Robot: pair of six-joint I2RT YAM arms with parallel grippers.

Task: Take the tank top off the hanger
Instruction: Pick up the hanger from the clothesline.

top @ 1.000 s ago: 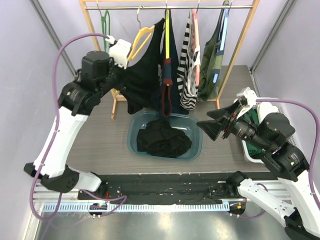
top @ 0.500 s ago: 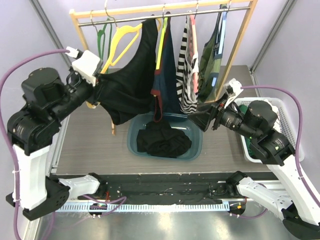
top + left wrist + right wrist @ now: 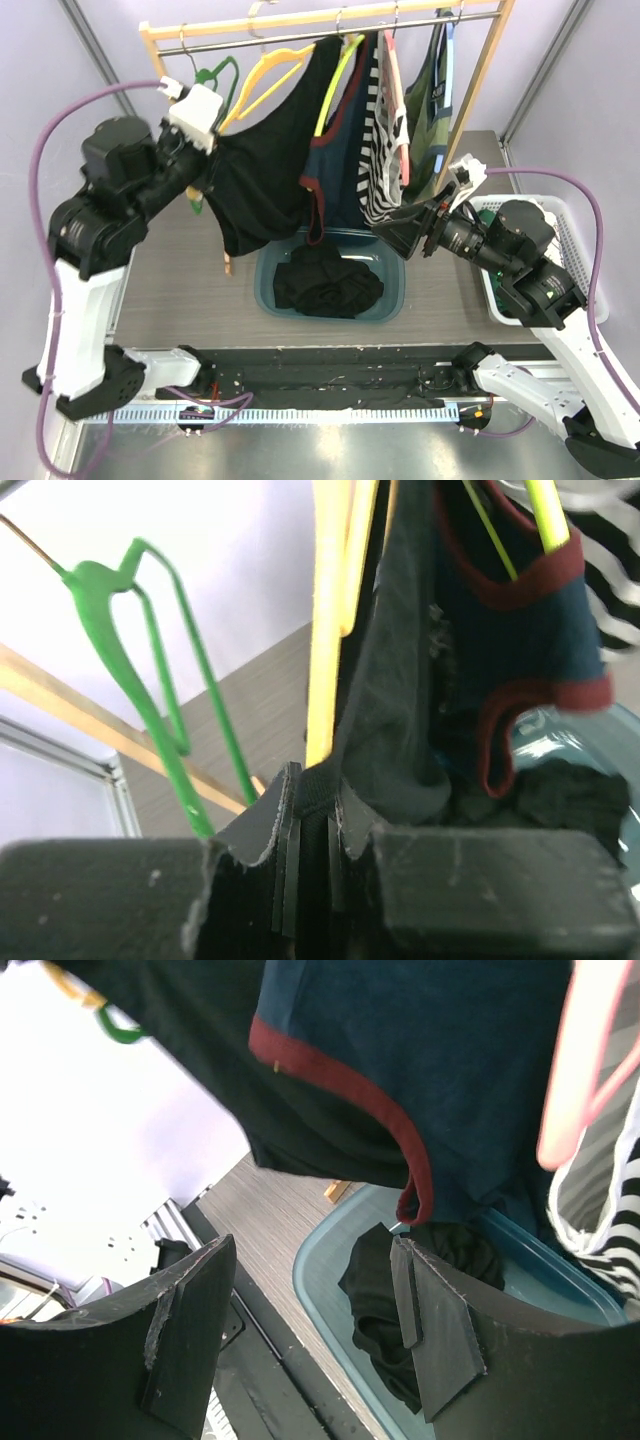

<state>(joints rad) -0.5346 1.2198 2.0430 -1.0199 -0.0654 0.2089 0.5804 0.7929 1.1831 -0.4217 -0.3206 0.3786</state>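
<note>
tank top (image 3: 262, 175) in left gripper (image 3: 311, 802)

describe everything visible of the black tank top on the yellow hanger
The black tank top looks like soft matte fabric. It is stretched sideways: the left gripper is shut on its left edge, while its right side runs up to the yellow hanger. Its hem hangs loose above the teal tub, beside a navy maroon-trimmed top.

Your top view looks down from behind onto the rack (image 3: 477, 95); both wrist cameras sit close beside the clothes (image 3: 400, 680), angled somewhat downward, sharing the tub (image 3: 310, 1260).
</note>
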